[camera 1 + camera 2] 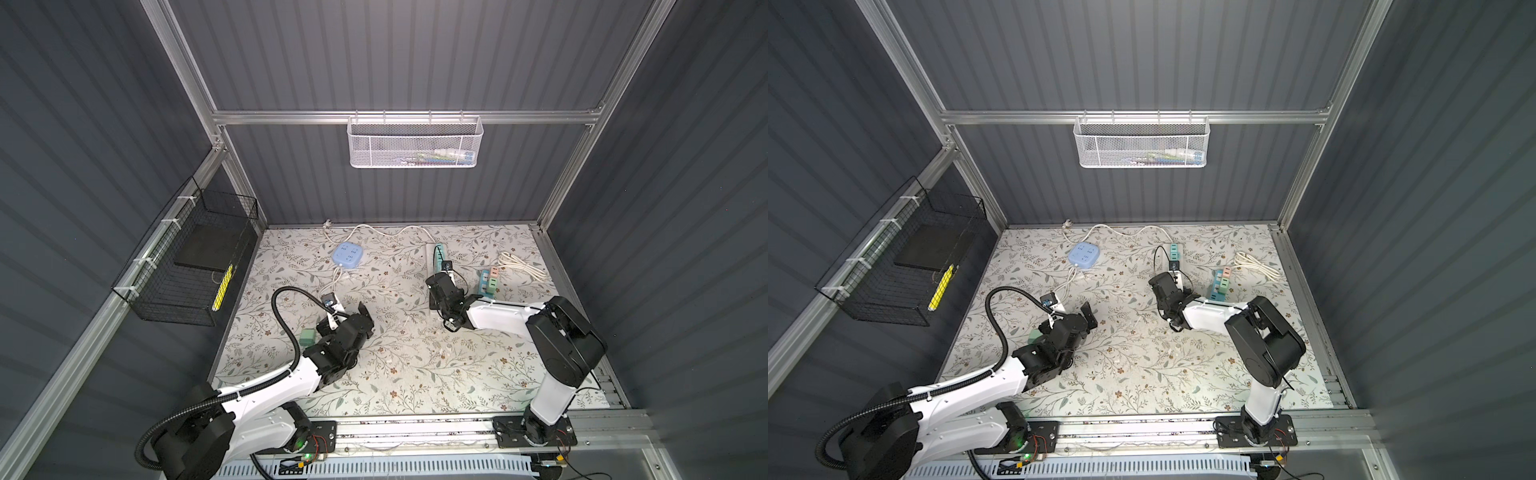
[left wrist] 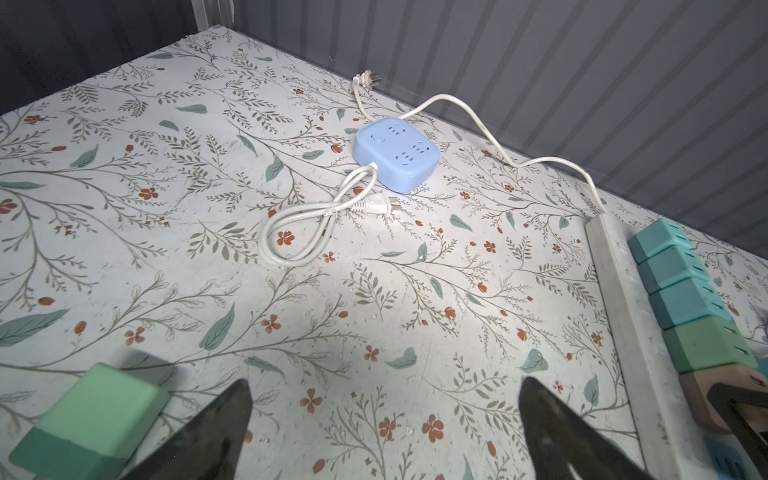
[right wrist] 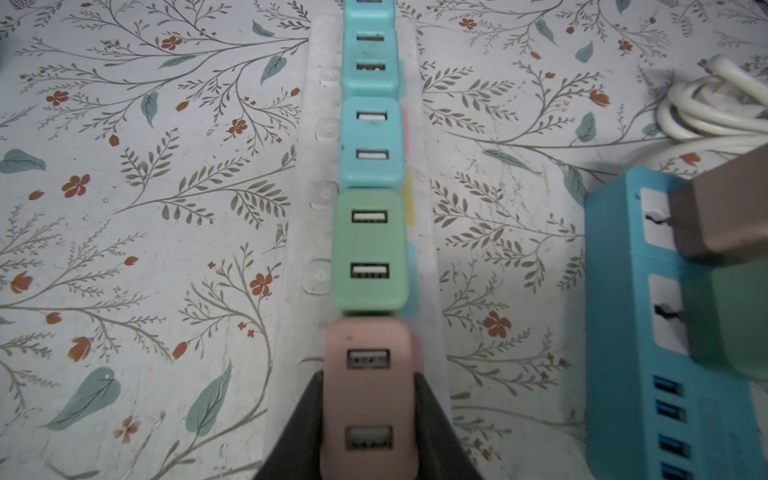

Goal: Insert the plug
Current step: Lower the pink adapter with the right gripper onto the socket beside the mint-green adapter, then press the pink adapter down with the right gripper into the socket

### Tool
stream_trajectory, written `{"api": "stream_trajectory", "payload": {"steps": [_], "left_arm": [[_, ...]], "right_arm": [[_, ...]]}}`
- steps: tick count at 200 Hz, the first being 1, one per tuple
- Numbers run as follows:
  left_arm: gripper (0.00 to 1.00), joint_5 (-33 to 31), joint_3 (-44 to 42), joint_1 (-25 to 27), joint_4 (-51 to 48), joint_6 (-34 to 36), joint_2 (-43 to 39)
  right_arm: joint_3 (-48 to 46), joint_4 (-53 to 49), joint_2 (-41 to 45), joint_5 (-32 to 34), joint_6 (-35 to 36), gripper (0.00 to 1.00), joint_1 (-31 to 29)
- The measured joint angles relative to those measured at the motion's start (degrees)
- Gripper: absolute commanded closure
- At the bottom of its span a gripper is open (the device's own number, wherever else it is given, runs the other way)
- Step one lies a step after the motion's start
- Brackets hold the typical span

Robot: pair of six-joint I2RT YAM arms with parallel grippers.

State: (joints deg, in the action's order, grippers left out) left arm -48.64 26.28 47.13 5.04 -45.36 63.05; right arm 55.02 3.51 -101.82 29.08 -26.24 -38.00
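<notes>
Along the white power strip (image 3: 428, 299), adapters (image 3: 370, 249) stand edge to edge down to the pink adapter (image 3: 368, 395), leaving no gap in the row. Between this strip and the teal strip (image 3: 615, 353) beside it, only a narrow lane of table (image 3: 498, 270) is free, with a coiled cable (image 3: 706, 120) near. The opposite side, toward the blue socket block (image 1: 348, 255), is open table.

The left gripper (image 2: 384, 388) stands wide open, its two dark fingers (image 2: 224, 419) spread well apart. Behind it, the black wrist joins the white left arm (image 1: 270, 384), which stretches out low from its base. The right gripper (image 3: 368, 386) is opening around a pink plug (image 3: 368, 332), with one finger at each side. Behind this gripper, the right arm (image 1: 496, 316) runs back roughly level to a raised black elbow (image 1: 567, 345).
</notes>
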Motion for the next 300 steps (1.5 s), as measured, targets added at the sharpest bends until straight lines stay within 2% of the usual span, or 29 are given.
{"api": "stream_trajectory", "payload": {"steps": [33, 63, 103, 148, 237, 300], "left_arm": [[0.00, -0.5, -0.3, 0.0, -1.6, -0.2, -1.9], [0.00, -0.7, -0.3, 0.0, -2.3, -0.1, -3.6], [0.00, -0.8, -0.3, 0.0, -2.5, -0.1, -4.0], [0.00, -0.8, -0.3, 0.0, -3.0, -0.1, -4.0], [0.00, -0.8, -0.3, 0.0, -3.0, 0.1, -3.8], [0.00, -0.6, 0.7, 0.0, -2.9, 0.3, -1.6]], "right_arm": [[0.1, -4.9, 0.6, -4.1, 1.1, 0.46, 0.3], [0.8, -9.7, 6.8, -6.5, 3.0, 0.39, 0.3], [6.7, -11.2, 12.0, -8.7, 4.9, 0.38, 2.3], [8.5, -13.4, 7.5, -10.7, 5.7, 0.38, 6.4], [6.6, -12.8, 3.9, -12.4, 4.3, 0.39, 8.0], [5.8, -16.6, 9.1, -15.6, 3.7, 0.12, 7.1]]}}
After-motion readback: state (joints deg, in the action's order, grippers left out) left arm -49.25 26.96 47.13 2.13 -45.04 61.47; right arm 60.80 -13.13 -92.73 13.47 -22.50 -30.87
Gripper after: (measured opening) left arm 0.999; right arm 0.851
